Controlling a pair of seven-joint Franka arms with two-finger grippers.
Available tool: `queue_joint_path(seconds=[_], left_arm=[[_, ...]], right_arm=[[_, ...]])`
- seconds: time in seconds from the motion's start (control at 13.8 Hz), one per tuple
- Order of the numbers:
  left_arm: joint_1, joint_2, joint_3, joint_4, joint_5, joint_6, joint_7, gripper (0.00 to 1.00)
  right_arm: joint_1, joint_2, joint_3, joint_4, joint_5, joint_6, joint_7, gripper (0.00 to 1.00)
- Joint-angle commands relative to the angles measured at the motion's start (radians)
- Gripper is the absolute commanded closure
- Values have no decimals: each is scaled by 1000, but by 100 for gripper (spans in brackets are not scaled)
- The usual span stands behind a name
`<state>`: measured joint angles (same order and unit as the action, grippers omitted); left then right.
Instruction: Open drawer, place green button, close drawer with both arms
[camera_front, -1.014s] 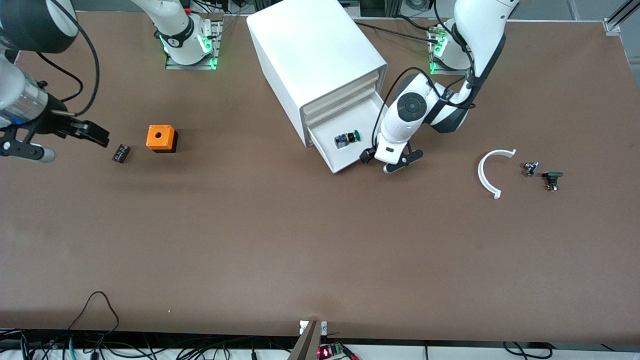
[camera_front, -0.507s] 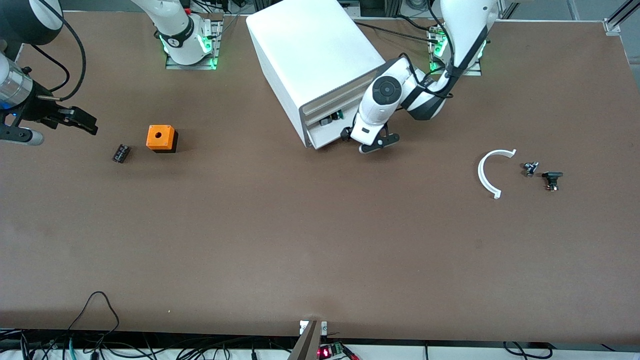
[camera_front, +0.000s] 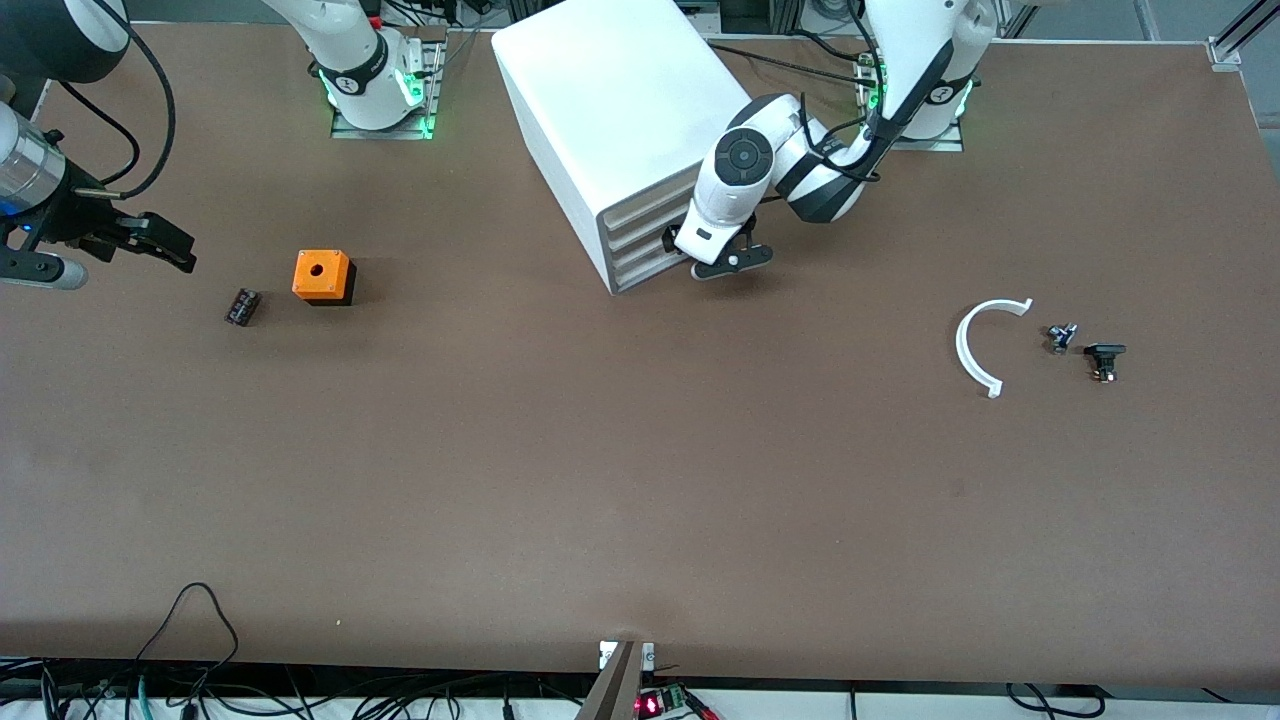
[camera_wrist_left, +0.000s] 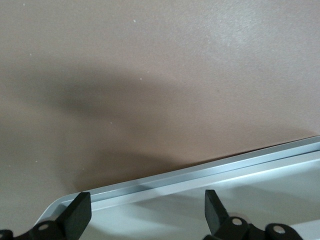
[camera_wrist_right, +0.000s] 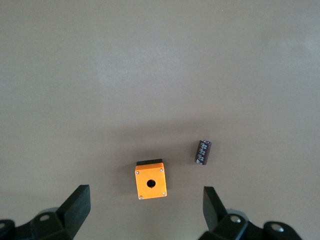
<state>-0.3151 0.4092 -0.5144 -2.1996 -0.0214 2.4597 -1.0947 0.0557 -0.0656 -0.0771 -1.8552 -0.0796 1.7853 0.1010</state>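
Note:
The white cabinet (camera_front: 630, 110) stands near the robots' bases. Its lowest drawer (camera_front: 640, 272) is pushed in flush with the three above it. The button is hidden. My left gripper (camera_front: 705, 253) is open and empty, right at the front of the lowest drawer; in the left wrist view its fingers (camera_wrist_left: 80, 215) straddle the drawer's white front edge (camera_wrist_left: 210, 172). My right gripper (camera_front: 165, 243) is open and empty, up over the table at the right arm's end. In the right wrist view the right gripper (camera_wrist_right: 145, 210) is spread wide.
An orange box with a hole (camera_front: 322, 276) and a small black part (camera_front: 242, 306) lie near the right gripper; both also show in the right wrist view, the orange box (camera_wrist_right: 150, 180) and the black part (camera_wrist_right: 203, 152). A white curved piece (camera_front: 975, 345) and two small black parts (camera_front: 1062, 337) lie toward the left arm's end.
The lowest drawer, open with the green button in it, has slid shut as my left gripper moved in against it. My right gripper has drawn slightly farther toward the table's end.

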Motion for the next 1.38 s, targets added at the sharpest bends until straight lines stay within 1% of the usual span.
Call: queue_joint_path(seconds=[0.0, 0.14, 0.22, 0.36, 0.51, 0.58, 0.65, 0.8, 0.94, 1.01, 1.09, 1.16, 1.3], left_arm=[[-2, -29, -15, -16, -25, -65, 10, 0], [23, -64, -4, -9, -22, -67, 9, 0], [57, -84, 3, 0, -9, -68, 9, 0], [138, -130, 54, 62, -8, -67, 10, 0], [213, -164, 71, 121, -9, -64, 13, 0], [237, -184, 100, 161, -8, -65, 22, 0], [258, -193, 149, 208, -8, -73, 59, 0], [284, -219, 191, 279, -9, -161, 227, 0], [301, -243, 273, 354, -22, -261, 425, 0], [306, -253, 290, 403, -22, -340, 514, 0], [315, -263, 303, 466, -20, -448, 585, 0], [318, -267, 319, 522, -17, -540, 634, 0], [335, -279, 336, 619, -9, -683, 717, 0]], right_arm=[[-4, -7, 5, 7, 21, 3, -21, 0], [-4, -5, 5, 7, 29, 15, -21, 0], [-4, 0, 5, 7, 31, 44, -21, 0], [-5, 7, 2, 7, 32, 45, -21, 0], [-4, 4, 5, 30, 31, 37, -12, 0], [-4, 3, 4, 54, 31, 33, -23, 0], [-4, 3, -1, 77, 31, 19, -21, 0], [-4, 3, -3, 96, 31, 11, -7, 0], [-4, -2, 2, 96, 29, 9, -14, 0], [-4, -2, 2, 100, 29, 9, -17, 0], [-5, -2, -1, 106, 31, 8, -20, 0], [-5, 0, -4, 108, 31, 6, -20, 0], [-5, 0, -4, 108, 31, 3, -17, 0]])
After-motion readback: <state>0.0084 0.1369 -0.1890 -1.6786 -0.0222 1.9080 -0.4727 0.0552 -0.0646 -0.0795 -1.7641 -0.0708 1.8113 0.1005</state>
